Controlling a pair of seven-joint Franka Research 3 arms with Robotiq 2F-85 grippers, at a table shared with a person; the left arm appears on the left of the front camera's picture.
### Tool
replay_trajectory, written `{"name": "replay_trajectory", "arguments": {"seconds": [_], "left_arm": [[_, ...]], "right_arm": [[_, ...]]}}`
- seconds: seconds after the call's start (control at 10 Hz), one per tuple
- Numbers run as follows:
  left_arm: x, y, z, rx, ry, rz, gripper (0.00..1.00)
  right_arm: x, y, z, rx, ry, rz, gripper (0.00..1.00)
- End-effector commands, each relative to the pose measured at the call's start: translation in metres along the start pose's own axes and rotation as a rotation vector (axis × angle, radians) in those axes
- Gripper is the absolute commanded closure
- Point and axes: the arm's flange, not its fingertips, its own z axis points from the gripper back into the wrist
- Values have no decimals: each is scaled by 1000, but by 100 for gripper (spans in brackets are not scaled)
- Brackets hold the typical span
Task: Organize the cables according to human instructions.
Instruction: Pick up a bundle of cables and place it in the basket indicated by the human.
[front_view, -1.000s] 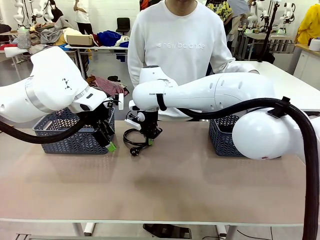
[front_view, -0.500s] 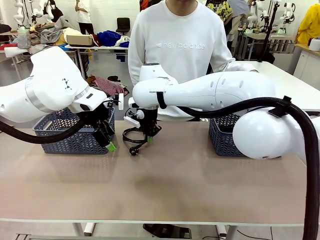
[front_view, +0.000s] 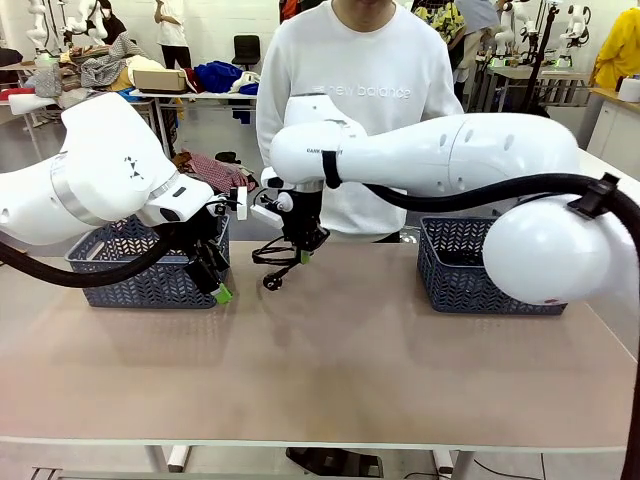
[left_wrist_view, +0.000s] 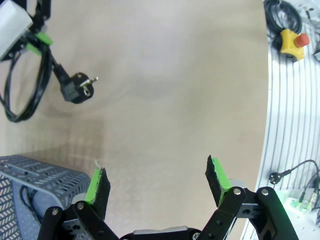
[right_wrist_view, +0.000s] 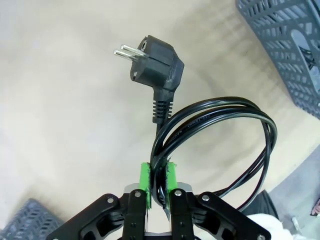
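Right wrist view: right hand (right_wrist_view: 157, 181) clenched on coiled cable (right_wrist_view: 220, 125), loop's lower end cut off; left hand (left_wrist_view: 157, 182) released.

Cluttered tables (front_view: 190, 92) behind, white walls

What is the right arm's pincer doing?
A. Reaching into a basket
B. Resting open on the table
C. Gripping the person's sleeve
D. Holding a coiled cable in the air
D: the right pincer is shut on the cable, whose loops and plug hang above the table.
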Motion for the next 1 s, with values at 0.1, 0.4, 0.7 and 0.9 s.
{"name": "replay_trajectory", "arguments": {"seconds": [0.1,0.4,0.7,0.9], "left_arm": [[-2,0,1,6,-10,13,0],[-2,0,1,6,-10,13,0],[-2,0,1,6,-10,13,0],[-2,0,1,6,-10,13,0]], "right_arm": [[-2,47,32,15,-3,-102,100],[-17,88,60,-1,28,-218,100],[-33,122,79,-23,60,-333,100],[-48,142,91,-51,85,-422,100]]}}
